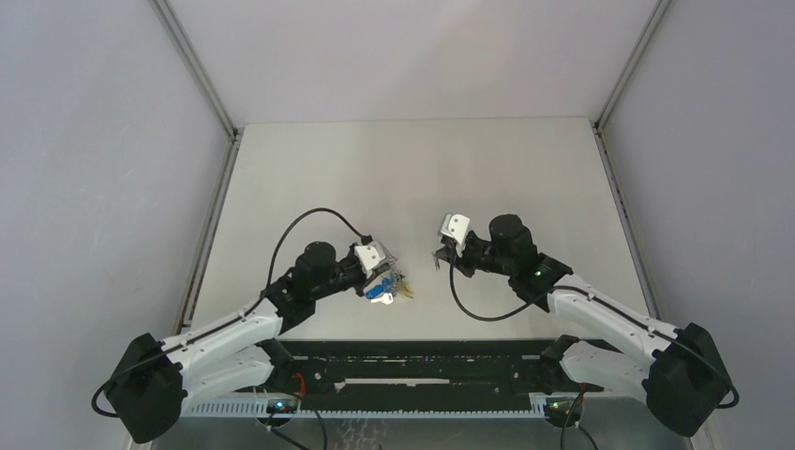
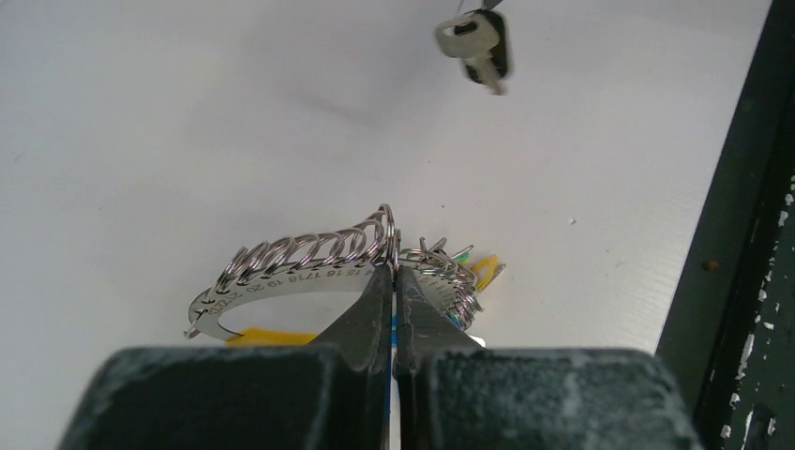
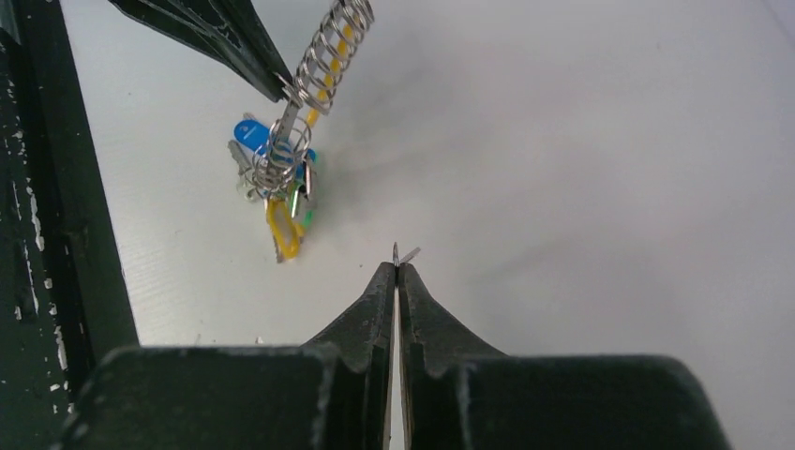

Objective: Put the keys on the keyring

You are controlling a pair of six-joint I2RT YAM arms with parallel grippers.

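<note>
I have the left gripper [image 2: 394, 274] pinched together on the wire of the keyring [image 2: 300, 258], with the blue and green bunch [image 3: 272, 178] hanging at its lower end over the table [image 1: 422, 169]. The right gripper [image 3: 397, 272] is clamped on the key [image 2: 476, 49], which hangs from its tips with its long axis roughly downward. Key and ring are apart. The ring lies to the key's left, so I judge the right arm must carry it across
</note>
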